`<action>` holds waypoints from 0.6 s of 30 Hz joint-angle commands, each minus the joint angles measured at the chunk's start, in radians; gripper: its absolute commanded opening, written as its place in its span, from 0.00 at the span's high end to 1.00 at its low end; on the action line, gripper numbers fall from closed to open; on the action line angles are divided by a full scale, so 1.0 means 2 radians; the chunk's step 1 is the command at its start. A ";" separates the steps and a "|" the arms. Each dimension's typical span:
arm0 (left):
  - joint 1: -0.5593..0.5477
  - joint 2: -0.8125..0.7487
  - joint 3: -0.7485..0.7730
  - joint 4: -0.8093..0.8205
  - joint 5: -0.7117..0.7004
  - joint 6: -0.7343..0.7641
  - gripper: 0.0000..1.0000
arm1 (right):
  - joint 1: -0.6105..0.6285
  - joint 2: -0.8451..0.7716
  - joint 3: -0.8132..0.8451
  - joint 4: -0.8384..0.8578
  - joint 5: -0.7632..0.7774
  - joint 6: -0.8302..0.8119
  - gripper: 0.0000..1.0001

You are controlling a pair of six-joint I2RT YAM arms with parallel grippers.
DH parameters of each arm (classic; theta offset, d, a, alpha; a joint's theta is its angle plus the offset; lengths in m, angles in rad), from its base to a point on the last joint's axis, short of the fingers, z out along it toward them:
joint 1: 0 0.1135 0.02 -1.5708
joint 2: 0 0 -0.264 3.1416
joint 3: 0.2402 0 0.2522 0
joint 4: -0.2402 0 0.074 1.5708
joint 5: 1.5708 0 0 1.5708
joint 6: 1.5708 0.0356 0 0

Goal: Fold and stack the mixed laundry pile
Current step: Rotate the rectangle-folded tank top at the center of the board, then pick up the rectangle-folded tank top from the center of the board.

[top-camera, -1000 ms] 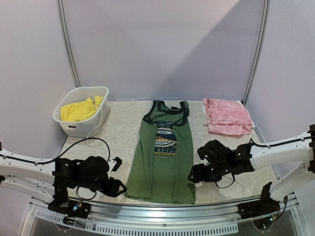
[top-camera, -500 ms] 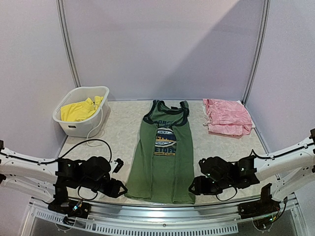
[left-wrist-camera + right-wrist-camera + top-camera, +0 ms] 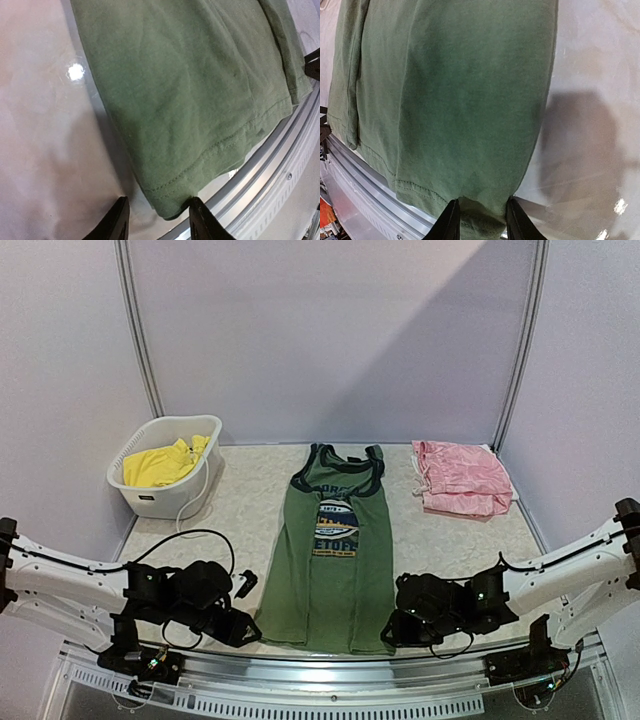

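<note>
Soft, limp olive-green tank top lay flat on the bench, best taken at its 2 near hem corners; left tool stood spread astride 1, right tool straddled the other, pinch unclear.

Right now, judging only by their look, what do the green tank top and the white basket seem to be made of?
The green tank top looks like soft, matte knit fabric, perhaps cotton: it shows a double-stitched hem, limp creases and no shine. The white basket looks like moulded plastic with a slight gloss: its walls are stiff and even, and its rim is smooth and rounded.
</note>
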 commanded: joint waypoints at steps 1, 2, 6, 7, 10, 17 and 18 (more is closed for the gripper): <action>0.006 0.008 -0.004 0.010 0.015 0.004 0.59 | 0.019 0.014 -0.001 -0.017 -0.006 0.019 0.68; 0.006 0.009 -0.005 0.011 0.016 0.003 0.60 | 0.023 0.012 -0.003 -0.017 -0.005 0.024 0.69; 0.006 0.012 -0.010 0.022 0.019 0.001 0.61 | 0.030 0.014 -0.003 -0.013 -0.004 0.032 0.70; 0.006 0.014 -0.010 0.024 0.020 0.000 0.61 | 0.032 0.017 -0.003 -0.013 -0.004 0.033 0.71; 0.006 0.018 -0.009 0.027 0.021 0.000 0.62 | 0.039 0.020 -0.003 -0.009 -0.003 0.038 0.74; 0.006 0.026 -0.011 0.037 0.023 -0.003 0.71 | 0.052 0.021 -0.011 0.000 0.000 0.053 0.84; 0.006 0.028 -0.011 0.038 0.023 -0.004 0.75 | 0.052 0.022 -0.012 0.001 0.001 0.053 0.86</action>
